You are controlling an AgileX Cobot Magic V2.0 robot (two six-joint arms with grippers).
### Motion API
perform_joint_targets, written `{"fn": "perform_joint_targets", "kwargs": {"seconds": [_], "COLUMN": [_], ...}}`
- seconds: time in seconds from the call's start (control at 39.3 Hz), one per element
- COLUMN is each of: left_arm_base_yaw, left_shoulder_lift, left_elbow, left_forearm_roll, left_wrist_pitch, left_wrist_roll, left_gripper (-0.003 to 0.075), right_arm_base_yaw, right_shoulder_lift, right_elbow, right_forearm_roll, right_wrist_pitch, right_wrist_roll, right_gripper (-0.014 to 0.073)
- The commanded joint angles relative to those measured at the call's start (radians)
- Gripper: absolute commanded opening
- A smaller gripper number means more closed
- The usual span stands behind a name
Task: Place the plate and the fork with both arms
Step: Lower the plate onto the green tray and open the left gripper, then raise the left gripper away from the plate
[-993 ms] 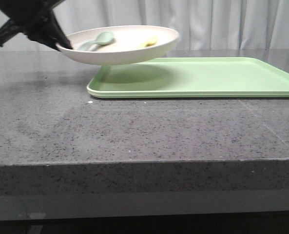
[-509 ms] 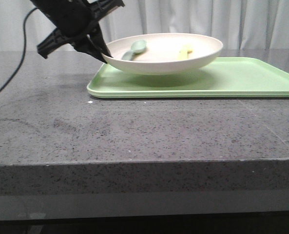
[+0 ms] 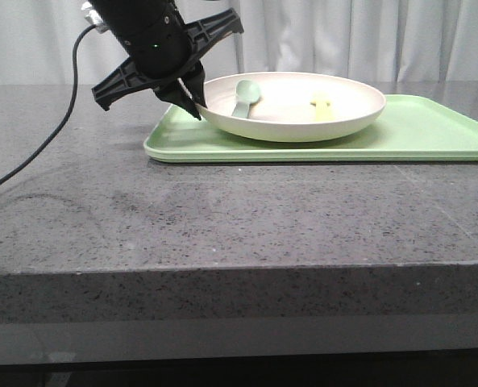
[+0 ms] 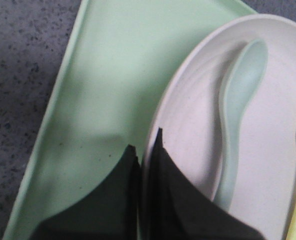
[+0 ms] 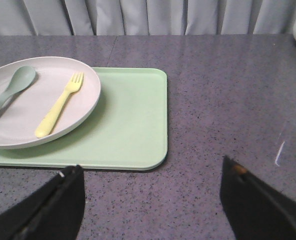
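Speckled grey stone countertop [image 3: 222, 218] with a thick front edge, backed by pale pleated curtains [image 3: 384, 36].

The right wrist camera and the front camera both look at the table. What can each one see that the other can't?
Only the right wrist view shows the whole yellow fork with its tines and the right gripper open and empty.

Only the front view shows the left gripper pinching the plate's rim, plus its black cable.

Both show the cream plate just over the tray, with the pale green spoon lying in it.
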Motion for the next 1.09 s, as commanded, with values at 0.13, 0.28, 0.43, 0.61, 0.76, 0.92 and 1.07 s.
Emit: {"fn": "perform_joint_targets", "kwargs": {"seconds": [0.13, 0.28, 0.43, 0.61, 0.76, 0.92, 1.07], "left_arm_base_yaw": [-0.048, -0.078, -0.089, -0.101, -0.101, -0.101, -0.101], "left_shoulder_lift": [-0.002, 0.019, 0.019, 0.019, 0.012, -0.009, -0.057], "left_elbow": [-0.129, -0.158, -0.165, -0.181, -0.183, -0.183, -0.183], "left_forearm_roll": [0.03, 0.142, 0.18, 0.18, 0.185, 0.22, 0.272], "left_wrist_pitch": [-0.017, 0.042, 0.035, 0.023, 0.001, 0.015, 0.063], "left_wrist_roll": [-0.042, -0.146, -0.165, -0.165, -0.159, -0.154, -0.141], "left_gripper": [-0.0018, -0.0018, -0.0018, 0.0007, 0.0172, 0.0347, 0.037], "right_arm_base_yaw": [0.0, 0.0, 0.0, 0.0, 0.0, 0.0, 0.0], "right_shoulder_lift": [0.011, 0.011, 0.011, 0.011, 0.011, 0.011, 0.011], "right_elbow": [-0.031, -0.031, -0.031, -0.031, -0.031, -0.031, -0.031], "right_forearm_roll": [-0.002, -0.002, -0.002, -0.002, -0.002, -0.002, -0.002], "right_wrist_pitch": [-0.07, -0.066, -0.062, -0.044, -0.044, -0.044, -0.045], "right_wrist_roll": [-0.005, -0.005, -0.005, -0.005, -0.005, -0.005, -0.005], "right_gripper": [0.0581, 0.0581, 0.0581, 0.0581, 0.0581, 0.0581, 0.0581]}}
